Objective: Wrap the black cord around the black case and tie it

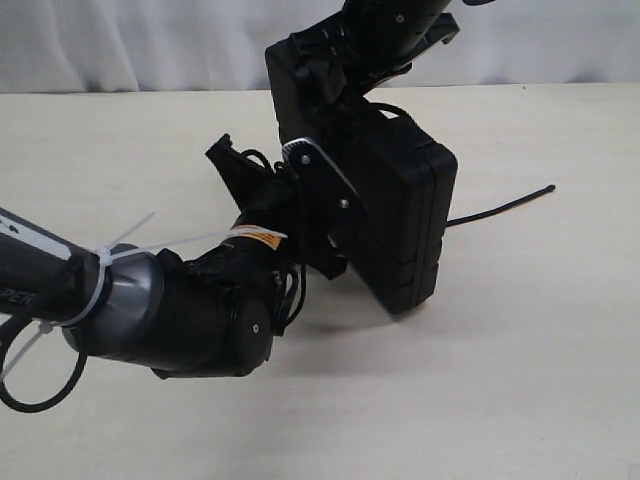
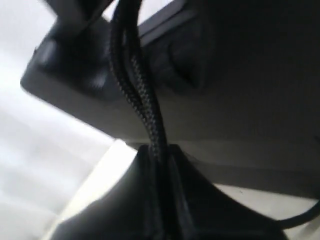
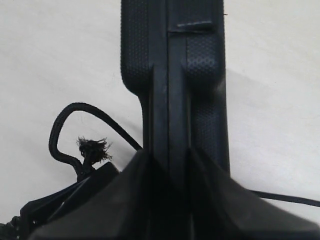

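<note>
The black case (image 1: 400, 215) is held up on edge above the table, tilted. My right gripper (image 3: 169, 160) comes down from the top and is shut on the case's (image 3: 172, 65) edge. My left gripper (image 2: 159, 152) is shut on the black cord (image 2: 137, 90), which runs doubled from between its fingers up across the case (image 2: 240, 75). In the exterior view the left gripper (image 1: 300, 200) sits against the case's left face. A cord tail (image 1: 505, 208) trails right across the table. The cord's loop (image 3: 62, 125) and frayed end (image 3: 92, 147) show beside the case in the right wrist view.
The pale table (image 1: 520, 380) spreads around the case. A white curtain (image 1: 130, 45) closes off the back. White zip ties (image 1: 105, 275) and a glossy cable loop (image 1: 40, 385) hang on the left arm at the lower left.
</note>
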You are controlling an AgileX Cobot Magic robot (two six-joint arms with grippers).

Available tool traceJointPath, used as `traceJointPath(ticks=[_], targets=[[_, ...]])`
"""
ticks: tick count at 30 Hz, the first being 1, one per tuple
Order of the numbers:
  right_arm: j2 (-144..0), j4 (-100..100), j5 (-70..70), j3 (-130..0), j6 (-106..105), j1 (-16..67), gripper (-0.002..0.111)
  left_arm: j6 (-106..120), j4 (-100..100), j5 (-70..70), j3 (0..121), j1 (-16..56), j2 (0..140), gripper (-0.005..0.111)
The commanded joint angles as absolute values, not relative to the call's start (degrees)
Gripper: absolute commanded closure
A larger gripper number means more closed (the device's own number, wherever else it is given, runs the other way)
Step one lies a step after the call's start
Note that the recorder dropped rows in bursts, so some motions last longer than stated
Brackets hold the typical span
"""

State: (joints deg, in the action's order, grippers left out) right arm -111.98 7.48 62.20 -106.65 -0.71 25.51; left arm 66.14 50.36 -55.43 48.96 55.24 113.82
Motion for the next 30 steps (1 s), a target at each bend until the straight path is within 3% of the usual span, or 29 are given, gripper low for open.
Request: traceJointPath(ticks=[1,7,14,18,30], targets=[[-112.6,8.1,61.9,-106.2,-0.6,25.5,0.104,69.7,47.1,-60.4,49.5,55.4,113.8,0.107],[-112.6,8.0,61.5,-106.2,-0.8,25.5,0.104,76.0,49.7,-68.8,49.4,55.4,113.8,0.107],[-112.6,8.0,61.4,-106.2,-0.8,25.5,0.104,86.4,39.8,-63.1,49.4,56.0,113.8,0.107],[-112.6,8.0,61.5,-106.2,-0.8,25.5,0.104,87.6,40.6,-70.0,49.4,56.3,113.8,0.107],[-112.6,7.9,61.6,-106.2,-1.2,25.5,0.104,89.7,32.6,-67.7,49.4,56.3,113.2,0.107]])
